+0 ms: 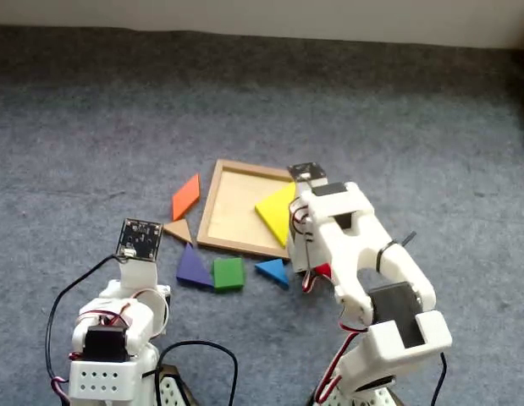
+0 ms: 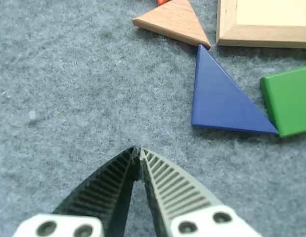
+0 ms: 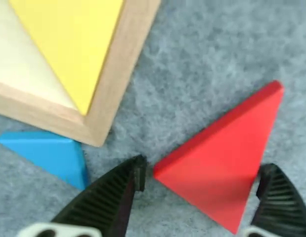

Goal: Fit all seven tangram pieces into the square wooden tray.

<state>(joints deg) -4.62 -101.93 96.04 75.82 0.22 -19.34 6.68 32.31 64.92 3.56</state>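
The step in hand looks like the pickup of the red triangle (image 3: 227, 158), which lies flat on the grey-covered desk just off the tray's 5 o'clock corner. The right arm (image 1: 363, 254) hangs over it, and the right arm's jaws are spread wide, one tip at each side of the piece and neither clearly touching it. The square wooden tray (image 1: 209, 201) sits mid-desk and so far holds one piece, the yellow triangle (image 1: 278, 211), against its 3 o'clock wall. Five more pieces lie loose outside it: the orange parallelogram (image 1: 185, 196) and tan triangle (image 2: 172, 22) around 9 o'clock, and the dark blue triangle (image 2: 217, 98), green square (image 2: 291, 101) and light blue triangle (image 3: 49, 150) along the 6 o'clock side. The left arm (image 1: 130, 313) is low at 7 o'clock, and the left arm's jaws are closed on nothing over bare covering. Next, I judge, the right jaws need to close squarely on the red triangle's edges, lift it level, then turn it to sit beside the yellow piece.
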